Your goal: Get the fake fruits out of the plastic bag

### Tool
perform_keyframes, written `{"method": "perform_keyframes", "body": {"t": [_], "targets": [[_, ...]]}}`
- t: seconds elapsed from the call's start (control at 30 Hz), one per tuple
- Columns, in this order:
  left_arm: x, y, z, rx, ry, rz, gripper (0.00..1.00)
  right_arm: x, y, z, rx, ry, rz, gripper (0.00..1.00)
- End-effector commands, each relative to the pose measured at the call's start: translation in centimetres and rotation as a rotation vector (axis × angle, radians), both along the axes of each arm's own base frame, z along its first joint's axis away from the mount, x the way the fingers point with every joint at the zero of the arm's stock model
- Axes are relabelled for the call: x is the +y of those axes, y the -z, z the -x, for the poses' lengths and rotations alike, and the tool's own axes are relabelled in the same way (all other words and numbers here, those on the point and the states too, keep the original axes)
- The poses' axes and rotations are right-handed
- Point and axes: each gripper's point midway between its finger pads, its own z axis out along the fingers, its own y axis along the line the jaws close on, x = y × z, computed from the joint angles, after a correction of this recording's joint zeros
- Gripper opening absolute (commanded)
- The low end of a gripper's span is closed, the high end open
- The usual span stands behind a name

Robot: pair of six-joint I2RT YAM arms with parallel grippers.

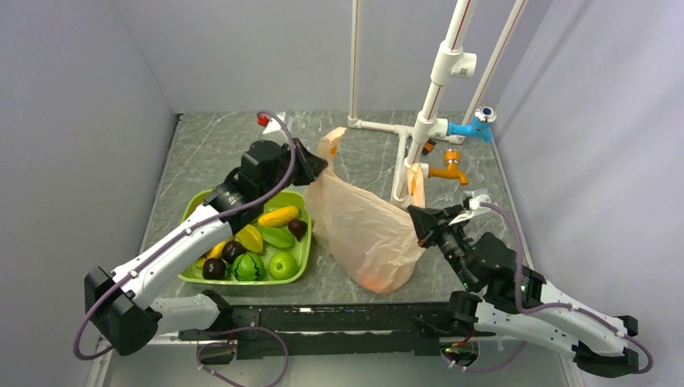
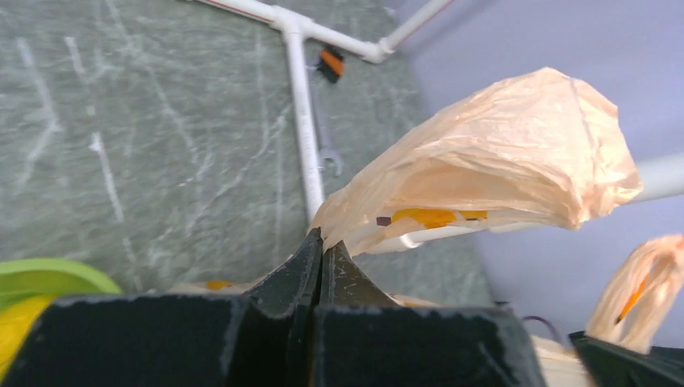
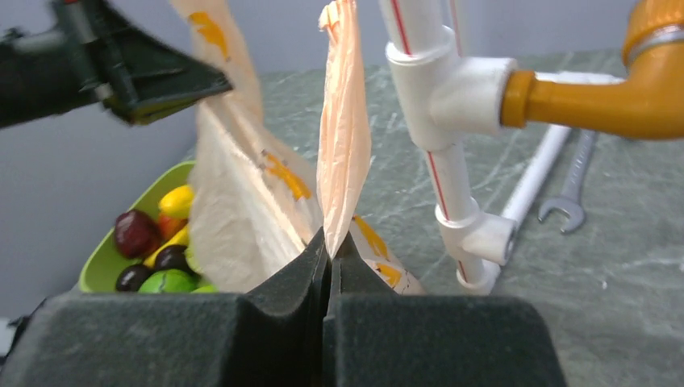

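Holding plastic bag [image 1: 367, 230] upright on table [image 1: 210, 145] beside green tub [image 1: 307, 250]: left claw [image 1: 323, 167], right claw [image 1: 414, 214] each clenched on a handle. Inside: fake fruits [image 1: 375, 278]. Next, I judge: hang it by a handle on the pipe frame, let go.

A lab robot test cell: plain pale grey walls [image 1: 72, 97] box in a grey-green marbled tabletop [image 1: 210, 153], with two white-and-black robot arms [image 1: 173, 250] on a black base rail [image 1: 347, 318] and a mock white plastic pipe frame [image 1: 448, 60] bearing a blue tap [image 1: 476, 127] and an orange tap [image 1: 448, 169].
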Motion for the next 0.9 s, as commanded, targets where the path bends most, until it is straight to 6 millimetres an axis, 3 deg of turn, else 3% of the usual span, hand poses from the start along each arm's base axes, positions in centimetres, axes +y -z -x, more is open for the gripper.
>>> {"method": "perform_keyframes", "body": {"t": [0.0,0.07,0.23,0.37,0.5,0.6,0.7,0.87], "targets": [[1.6,-5.8,-4.3,-0.051,-0.018,0.244,0.0,-0.9,-2.9,1.2,-0.1,-0.076,0.03,0.0],[0.3,-8.1,-5.2,-0.06,0.048,0.261,0.0,-0.6,-2.8,1.5,-0.088,-0.106,0.046,0.01],[-3.9,-10.5,-6.7,-0.079,0.218,0.349,0.0,-0.3,-3.5,1.7,-0.106,-0.127,0.046,0.02],[-6.1,-11.4,-8.4,-0.055,0.285,0.356,0.0,-1.6,-4.8,1.0,-0.105,-0.046,0.035,0.02],[-7.6,-12.3,-8.1,-0.069,0.369,0.376,0.0,-1.4,-5.8,1.2,-0.125,-0.064,0.042,0.04],[-7.1,-10.6,-7.6,-0.062,0.369,0.317,0.0,0.4,-4.9,1.9,-0.129,-0.169,0.081,0.08],[-5.4,-6.9,-6.9,-0.02,0.311,0.219,0.0,3.9,-2.3,3.8,-0.077,-0.365,0.126,0.13],[-2.6,-0.4,-5.0,0.066,0.25,0.064,0.0,10.4,3.8,9.7,0.074,-0.807,0.132,0.26]]}}
